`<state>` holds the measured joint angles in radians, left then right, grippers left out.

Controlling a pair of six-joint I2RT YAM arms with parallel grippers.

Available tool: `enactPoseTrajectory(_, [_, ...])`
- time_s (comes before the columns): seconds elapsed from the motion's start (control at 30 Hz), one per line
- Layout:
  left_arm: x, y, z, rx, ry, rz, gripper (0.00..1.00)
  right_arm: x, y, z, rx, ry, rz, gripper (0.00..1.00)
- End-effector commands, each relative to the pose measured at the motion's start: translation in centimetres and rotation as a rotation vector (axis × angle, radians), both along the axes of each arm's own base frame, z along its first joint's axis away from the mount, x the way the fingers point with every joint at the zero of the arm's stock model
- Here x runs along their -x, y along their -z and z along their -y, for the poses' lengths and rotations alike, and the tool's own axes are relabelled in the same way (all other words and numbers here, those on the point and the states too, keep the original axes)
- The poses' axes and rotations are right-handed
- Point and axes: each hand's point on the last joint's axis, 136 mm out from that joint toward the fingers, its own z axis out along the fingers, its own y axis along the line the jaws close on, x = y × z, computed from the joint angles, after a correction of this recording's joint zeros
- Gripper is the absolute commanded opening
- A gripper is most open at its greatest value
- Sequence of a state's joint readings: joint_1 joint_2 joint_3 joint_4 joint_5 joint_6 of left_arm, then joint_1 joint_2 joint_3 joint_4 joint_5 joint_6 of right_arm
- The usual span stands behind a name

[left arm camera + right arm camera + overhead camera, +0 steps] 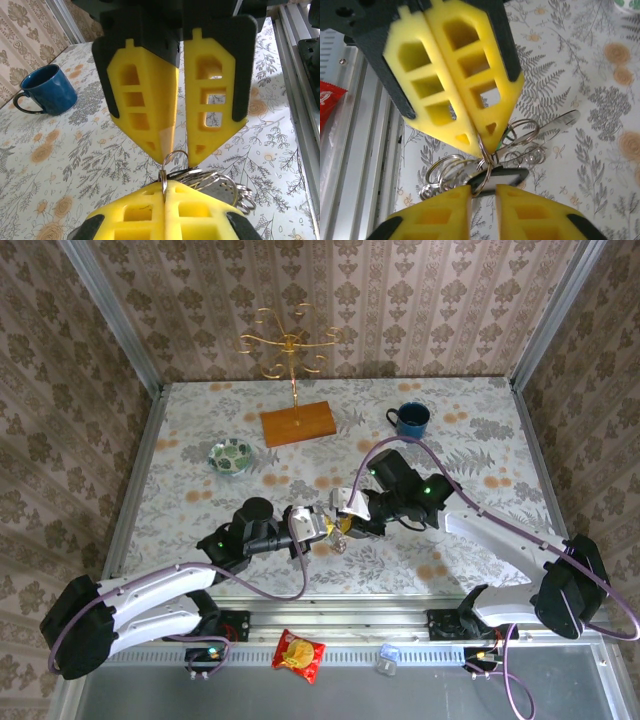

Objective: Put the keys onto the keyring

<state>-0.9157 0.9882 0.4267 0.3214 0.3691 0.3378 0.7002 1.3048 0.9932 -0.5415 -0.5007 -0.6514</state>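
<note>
The fern-and-flower printed tabletop (480, 440) is boxed in by wallpapered walls (400, 300) at 9, 12 and 3 o'clock. A metal rail (380, 625) runs along its 6 o'clock edge. Both arms meet just to the 6 o'clock side of centre, and bare surface lies open around them, widest toward 3 and 9 o'clock.

The keyring (487, 162), a tangle of thin silver wire split rings, sits right between the two claws. The left claw (163, 192) has its yellow fingers pressed together, clamped on one upright wire loop of the keyring. The right claw (484, 195) faces it tip to tip. Its fingers are a little apart with a loop standing in the gap, and I cannot tell whether the pads touch the wire. A black key (502, 176) with a flat dark head lies among the rings just off the right claw's tips. Whether the bundle rests on the tabletop or hangs clear cannot be read.

A dark blue mug (410, 418) stands upright at 2 o'clock with its handle toward 9 o'clock; its inside is too dark to read. A small green patterned bowl (230, 455) sits at 10 o'clock, its patterned inside showing. Between them at 12 o'clock is a gold wire stand (297, 425) on a rectangular wooden base. All three are well apart from the claws. A red snack packet (298, 653) lies beyond the rail at 6 o'clock, off the tabletop.
</note>
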Motion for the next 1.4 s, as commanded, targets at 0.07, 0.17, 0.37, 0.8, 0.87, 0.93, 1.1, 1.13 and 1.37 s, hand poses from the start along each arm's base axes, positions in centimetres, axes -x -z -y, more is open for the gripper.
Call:
enactPoseTrajectory(0.07, [0.0, -1.5, 0.3, 0.039, 0.010, 0.047, 0.00, -0.1, -0.8, 0.4, -0.016, 0.031, 0.006, 0.11])
enactPoseTrajectory(0.17, [0.0, -1.5, 0.3, 0.042, 0.009, 0.046, 0.00, 0.0, -1.1, 0.3, -0.028, 0.028, 0.002, 0.06])
enactPoseTrajectory(0.37, [0.0, -1.6, 0.3, 0.044, 0.011, 0.047, 0.00, -0.4, -1.8, -0.3, -0.067, 0.034, 0.001, 0.21])
enactPoseTrajectory(0.8, [-0.1, -1.8, 0.2, 0.059, 0.005, 0.055, 0.00, -0.7, -2.0, -0.5, -0.087, 0.035, -0.015, 0.00])
enactPoseTrajectory(0.87, [0.0, -2.0, 0.1, 0.069, 0.006, 0.057, 0.00, -1.2, -2.1, -0.3, -0.097, 0.053, -0.017, 0.00])
enactPoseTrajectory(0.93, [0.1, -2.2, 0.1, 0.079, 0.008, 0.058, 0.00, -1.7, -1.8, 0.1, -0.106, 0.077, -0.023, 0.00])
enactPoseTrajectory(1.1, [0.2, -2.9, 0.1, 0.121, 0.014, 0.068, 0.00, -1.8, 0.4, 0.3, -0.090, 0.082, -0.092, 0.00])
enactPoseTrajectory(1.13, [0.3, -3.0, 0.2, 0.124, 0.016, 0.066, 0.00, -1.6, 0.4, 0.1, -0.098, 0.071, -0.106, 0.00])
enactPoseTrajectory(1.37, [0.2, -2.6, 0.2, 0.134, 0.010, 0.055, 0.00, -1.0, -2.3, -0.2, -0.200, 0.042, -0.038, 0.12])
